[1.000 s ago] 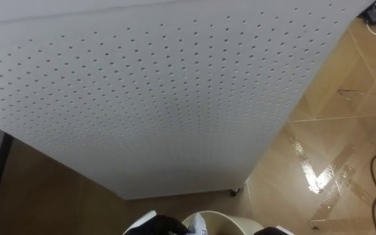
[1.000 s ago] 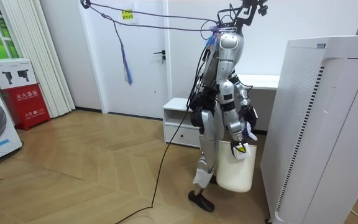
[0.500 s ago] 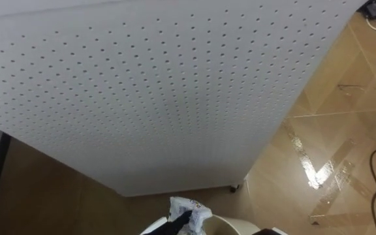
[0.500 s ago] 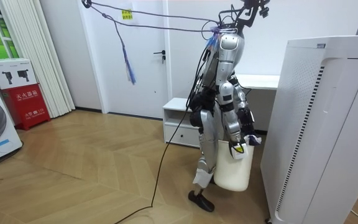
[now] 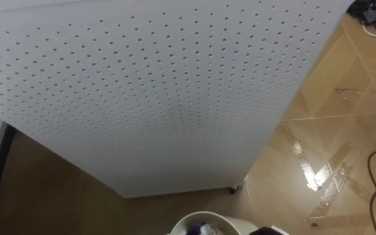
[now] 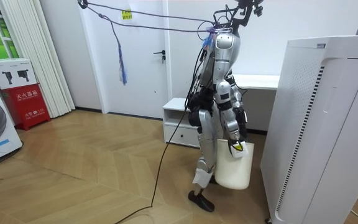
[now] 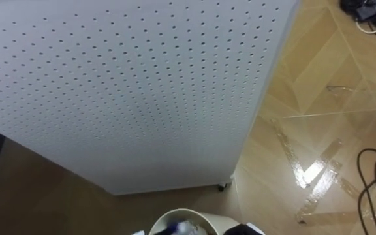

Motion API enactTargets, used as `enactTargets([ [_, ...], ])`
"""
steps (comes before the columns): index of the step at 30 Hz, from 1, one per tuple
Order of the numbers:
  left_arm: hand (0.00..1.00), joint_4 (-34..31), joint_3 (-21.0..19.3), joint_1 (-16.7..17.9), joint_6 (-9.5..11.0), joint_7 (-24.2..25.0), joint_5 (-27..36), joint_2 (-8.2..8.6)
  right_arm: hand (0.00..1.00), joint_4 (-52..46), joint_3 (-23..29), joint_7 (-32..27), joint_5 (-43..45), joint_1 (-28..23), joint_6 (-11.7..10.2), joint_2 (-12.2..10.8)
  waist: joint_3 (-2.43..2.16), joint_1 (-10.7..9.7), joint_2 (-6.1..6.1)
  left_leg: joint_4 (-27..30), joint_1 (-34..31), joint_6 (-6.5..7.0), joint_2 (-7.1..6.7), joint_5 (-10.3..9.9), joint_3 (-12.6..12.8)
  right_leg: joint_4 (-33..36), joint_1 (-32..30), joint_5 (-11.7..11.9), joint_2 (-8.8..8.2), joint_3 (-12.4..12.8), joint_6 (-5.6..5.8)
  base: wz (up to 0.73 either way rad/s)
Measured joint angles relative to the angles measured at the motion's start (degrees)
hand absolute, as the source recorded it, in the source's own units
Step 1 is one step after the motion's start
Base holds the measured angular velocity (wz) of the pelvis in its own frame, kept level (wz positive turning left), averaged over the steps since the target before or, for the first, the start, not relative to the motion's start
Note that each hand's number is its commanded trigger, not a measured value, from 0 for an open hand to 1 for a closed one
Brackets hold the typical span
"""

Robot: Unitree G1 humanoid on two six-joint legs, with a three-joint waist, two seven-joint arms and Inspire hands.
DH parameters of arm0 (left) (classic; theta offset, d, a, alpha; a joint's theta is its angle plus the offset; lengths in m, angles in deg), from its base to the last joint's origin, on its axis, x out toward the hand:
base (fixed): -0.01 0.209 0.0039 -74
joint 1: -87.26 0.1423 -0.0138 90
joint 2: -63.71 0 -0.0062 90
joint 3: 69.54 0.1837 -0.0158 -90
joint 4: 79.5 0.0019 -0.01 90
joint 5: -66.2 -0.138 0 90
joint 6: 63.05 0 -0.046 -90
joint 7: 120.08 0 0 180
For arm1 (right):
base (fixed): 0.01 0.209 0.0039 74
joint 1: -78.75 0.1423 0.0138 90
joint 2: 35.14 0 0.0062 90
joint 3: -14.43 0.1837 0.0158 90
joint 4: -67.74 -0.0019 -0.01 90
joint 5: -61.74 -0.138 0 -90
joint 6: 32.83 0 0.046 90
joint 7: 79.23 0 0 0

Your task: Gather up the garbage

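While the robot stands close before a tall white perforated cabinet (image 5: 162, 98), its right hand (image 6: 235, 144) sits at the top rim of the white bin (image 5: 187, 218) at its side; that hand is closed on the rim. The garbage (image 5: 201, 230), a crumpled white-and-blue wad, lies inside the bin near its rim. Beyond, the cabinet stands on a small castor (image 5: 234, 191) on the wood floor (image 5: 344, 98). Shiny tape strips (image 5: 318, 176) cross the floor farther right, and a dark cable (image 5: 374, 176) runs along its right edge.
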Motion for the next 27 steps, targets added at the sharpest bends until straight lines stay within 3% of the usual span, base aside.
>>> enactTargets([
  [8, 0.0, 1.32, 2.05, 0.21, -0.27, 2.54, 5.55, 0.16, 1.0, -0.75, -0.08, -3.44, 0.05, 0.69, 0.02, -0.3, 0.0, 0.14, 0.01, 0.19, 0.03, 0.0, 0.01, 0.0, 0.07, -0.01, 0.01, 0.02, 0.3, 0.04, -0.02, 0.0],
  [13, 0.0, 3.26, 2.6, 0.27, -0.28, 3.09, 5.61, 0.07, 1.0, -2.22, -0.08, -3.81, 0.05, 0.95, -0.02, -0.29, 0.01, 0.28, 0.16, -0.16, 0.04, -0.01, 0.16, 0.0, 0.01, -0.13, 0.09, 0.13, 0.56, 0.04, -0.14, 0.0],
  [19, 0.0, 3.77, 2.67, 0.15, -0.33, 3.09, 5.8, -0.04, 1.0, -2.26, -0.97, -4.77, -3.42, 1.24, -0.04, 0.07, 0.05, 1.85, 0.4, -0.83, 0.61, -0.16, 0.2, 0.1, 0.08, -0.22, 0.28, 0.16, 0.61, 0.04, -0.19, 0.0],
  [27, 0.0, 4.72, 0.95, 0.3, -0.43, 3.08, 5.55, -0.25, 1.0, -2.06, -1.62, -4.81, -4.48, 0.55, -0.2, 0.95, 0.1, 1.73, 0.73, -2.11, 3.37, -0.28, 0.35, 0.16, 0.2, -1.87, 2.98, 0.32, 1.05, 0.44, -0.24, -0.01],
])
